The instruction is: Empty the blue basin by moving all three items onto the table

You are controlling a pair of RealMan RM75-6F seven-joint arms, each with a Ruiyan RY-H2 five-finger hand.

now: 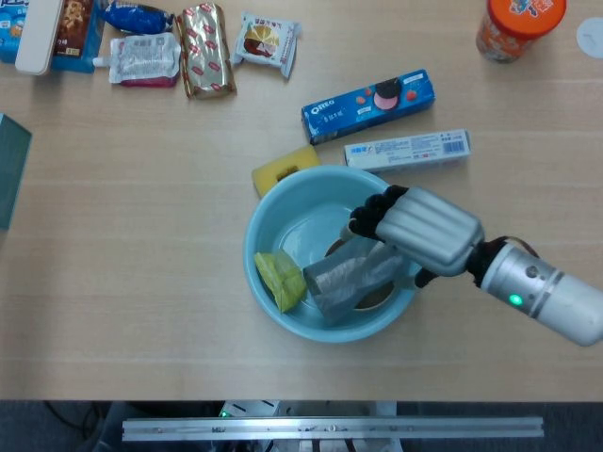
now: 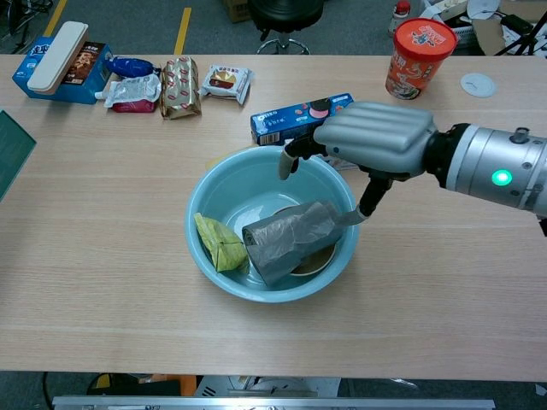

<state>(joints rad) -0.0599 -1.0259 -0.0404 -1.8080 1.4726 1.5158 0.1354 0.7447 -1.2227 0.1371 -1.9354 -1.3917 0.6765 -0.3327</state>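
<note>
The blue basin (image 1: 273, 202) (image 2: 205, 184) stands mid-table. Inside lie a grey rolled bag (image 1: 344, 278) (image 2: 286, 239), a yellow-green packet (image 1: 280, 278) (image 2: 220, 242) to its left, and a brown round item (image 1: 344, 247) (image 2: 312, 260) mostly hidden beneath the roll. My right hand (image 1: 419, 226) (image 2: 376, 137) hovers over the basin's right side, above the roll's right end. Its fingers are spread and hold nothing, with the thumb pointing down beside the roll. My left hand is out of sight.
Behind the basin sit a yellow sponge (image 1: 283, 168), an Oreo box (image 1: 367, 102) and a toothpaste box (image 1: 410, 151). An orange cup (image 1: 518, 24) stands far right; several snack packs (image 1: 207, 47) line the far left. A green mat (image 1: 11, 169) lies at the left edge.
</note>
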